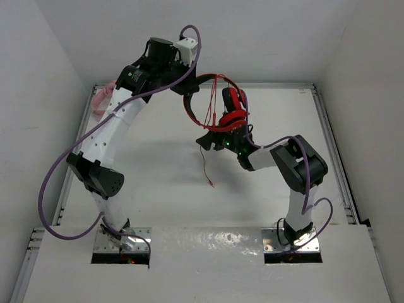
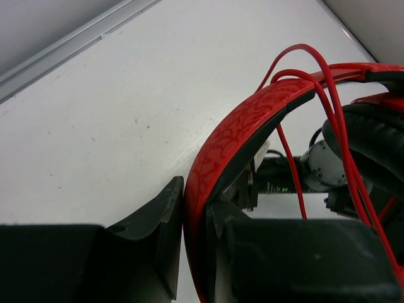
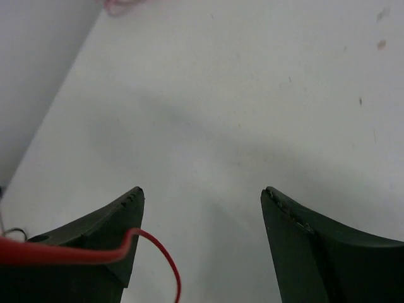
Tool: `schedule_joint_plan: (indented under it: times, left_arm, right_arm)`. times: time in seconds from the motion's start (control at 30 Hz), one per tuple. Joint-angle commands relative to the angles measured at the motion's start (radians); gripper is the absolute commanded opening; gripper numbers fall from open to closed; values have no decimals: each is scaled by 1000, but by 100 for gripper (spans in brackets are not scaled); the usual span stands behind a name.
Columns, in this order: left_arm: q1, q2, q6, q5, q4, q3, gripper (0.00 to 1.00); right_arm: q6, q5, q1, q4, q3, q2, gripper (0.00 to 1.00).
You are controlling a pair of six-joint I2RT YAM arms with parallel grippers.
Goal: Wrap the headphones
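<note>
Nearest the arm bases, just below the headphones (image 1: 235,101), the right gripper (image 3: 202,192) holds its jaws wide apart with nothing between them. The thin red cord (image 3: 151,243) drapes across one of its fingers, and a loose end hangs from the headphones toward the white table (image 1: 158,189). The headphones are raised above the table, with cord loops slung over the headband (image 2: 240,126). At their far-left end the left gripper (image 2: 194,197) pinches that patterned headband tight. Well beyond the headphones to the far left, pink headphones (image 1: 101,98) lie by the table's edge, apart from both arms.
</note>
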Motion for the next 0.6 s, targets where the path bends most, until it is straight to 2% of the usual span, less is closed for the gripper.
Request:
schedule_joint_plan:
  times: [0.0, 0.07, 0.1, 0.17, 0.3, 0.4, 0.43, 0.53, 0.57]
  left_arm:
    - [18, -40, -131, 64, 140, 80, 0]
    - [25, -40, -145, 61, 138, 80, 0]
    - [26, -42, -148, 57, 140, 80, 0]
    - [28, -39, -151, 57, 141, 82, 0]
    - [29, -42, -149, 59, 144, 82, 0]
    - [37, -43, -151, 44, 143, 80, 0]
    - [43, -43, -157, 31, 144, 79, 0]
    - [124, -31, -255, 28, 156, 68, 0]
    - [173, -29, -315, 22, 156, 64, 0]
  right_arm:
    - [-72, 65, 24, -75, -60, -37, 74]
    - [-102, 88, 28, -76, -80, -55, 73]
    - [-113, 98, 31, -81, -81, -63, 65]
    - [-124, 118, 43, -96, -80, -75, 56]
    - [-147, 131, 66, -139, -58, -60, 55]
    - [-158, 157, 74, -164, -72, -54, 33]
    - [-165, 159, 74, -174, -76, -58, 18]
    - [-205, 156, 77, -266, -81, -98, 0]
    - [-219, 156, 80, -294, -84, -130, 0]
